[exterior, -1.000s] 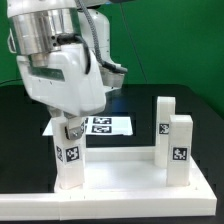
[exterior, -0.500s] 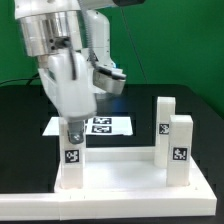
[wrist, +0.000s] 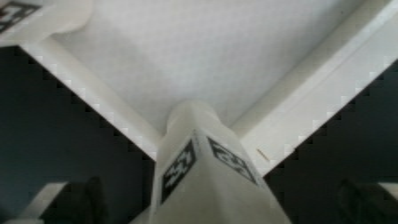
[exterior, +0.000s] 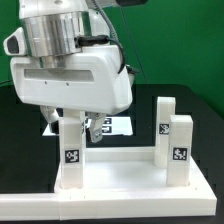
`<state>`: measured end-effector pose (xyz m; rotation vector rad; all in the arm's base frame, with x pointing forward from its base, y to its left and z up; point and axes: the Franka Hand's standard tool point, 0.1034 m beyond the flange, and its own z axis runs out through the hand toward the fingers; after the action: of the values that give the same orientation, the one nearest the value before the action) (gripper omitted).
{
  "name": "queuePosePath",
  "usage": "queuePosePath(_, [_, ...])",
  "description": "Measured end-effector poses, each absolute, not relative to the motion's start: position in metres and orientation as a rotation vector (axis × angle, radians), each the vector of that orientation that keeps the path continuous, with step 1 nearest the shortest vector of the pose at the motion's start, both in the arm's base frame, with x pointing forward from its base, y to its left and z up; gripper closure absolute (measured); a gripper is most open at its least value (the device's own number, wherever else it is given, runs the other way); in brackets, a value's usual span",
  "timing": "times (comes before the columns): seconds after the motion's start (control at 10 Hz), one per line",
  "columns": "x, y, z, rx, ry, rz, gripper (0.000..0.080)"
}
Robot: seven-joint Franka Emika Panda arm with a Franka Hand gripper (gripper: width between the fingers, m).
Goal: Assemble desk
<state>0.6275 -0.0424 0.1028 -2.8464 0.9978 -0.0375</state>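
Four legs, one mostly hidden behind the left one, stand upright on the white desk panel (exterior: 120,180) in the exterior view, and that panel, the biggest thing on the black table (exterior: 195,120), lies flat across the foreground. Above it hangs the bulky white gripper (exterior: 78,125), its fingers spread wide on either side of the top of the leg (exterior: 70,155) at the exterior view's left, with nothing clamped between them. Two more legs (exterior: 165,128) (exterior: 180,150) stand close together at the exterior view's right. Behind the gripper, the marker board (exterior: 115,125) lies flat on the table, mostly hidden.

The wrist view shows what the exterior view cannot: the tagged leg (wrist: 199,165) from above, standing free between the dark blurred fingertips (wrist: 54,200), and the panel's (wrist: 196,50) raised rim running beneath it.
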Motion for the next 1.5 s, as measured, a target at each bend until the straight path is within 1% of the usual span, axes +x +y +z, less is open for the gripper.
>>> queuePosePath(0.4, [0.6356, -0.0404, 0.1042, -3.113, 0.044, -0.083, 0.0151])
queuePosePath(0.7, [0.6355, -0.0403, 0.1044, -3.110, 0.103, -0.084, 0.0162])
queuePosePath(0.8, [0.6355, -0.0402, 0.1043, -3.102, 0.202, -0.083, 0.0338])
queuePosePath(0.9, [0.6354, -0.0443, 0.1046, -3.093, 0.317, -0.083, 0.0338])
queuePosePath(1.0, [0.6353, -0.0453, 0.1044, -3.072, 0.480, -0.080, 0.0513])
queuePosePath(1.2, [0.6354, -0.0463, 0.1046, -3.004, 0.773, -0.076, 0.0511])
queuePosePath(1.5, [0.6350, -0.0455, 0.1051, -2.689, 1.505, -0.054, 0.0511])
